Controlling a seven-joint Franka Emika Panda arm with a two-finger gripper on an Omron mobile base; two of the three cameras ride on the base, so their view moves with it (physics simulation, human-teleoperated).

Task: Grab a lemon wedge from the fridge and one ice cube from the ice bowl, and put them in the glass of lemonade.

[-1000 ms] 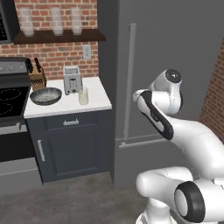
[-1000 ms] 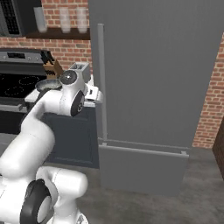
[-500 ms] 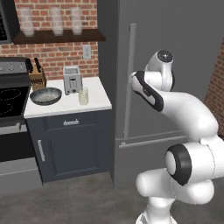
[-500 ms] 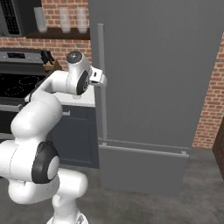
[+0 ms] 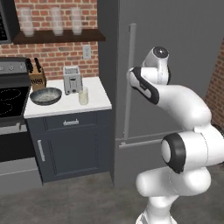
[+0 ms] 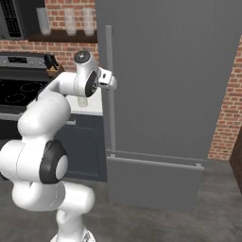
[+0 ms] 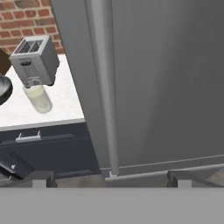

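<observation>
The fridge stands shut, its door flush and its long upright handle running down the left edge beside the desk. Since a second ago the arm has swung up from a low, folded pose and turned toward that handle, so the hand now sits just beside the bar at about its upper third, apart from it. In the hand view the handle runs almost straight up the middle of the picture, between the two fingertips, which stand as wide apart as they go and hold nothing. I judge this the approach to opening the door; no lemon wedge can be reached until the door swings.

The desk edge lies close to the handle's left, so the door must swing away to the right, where the floor looks free. On the desk, the ice bowl sits left, near the stove; the toaster stands behind; the glass of lemonade stands in front of the toaster, near the desk's front edge.
</observation>
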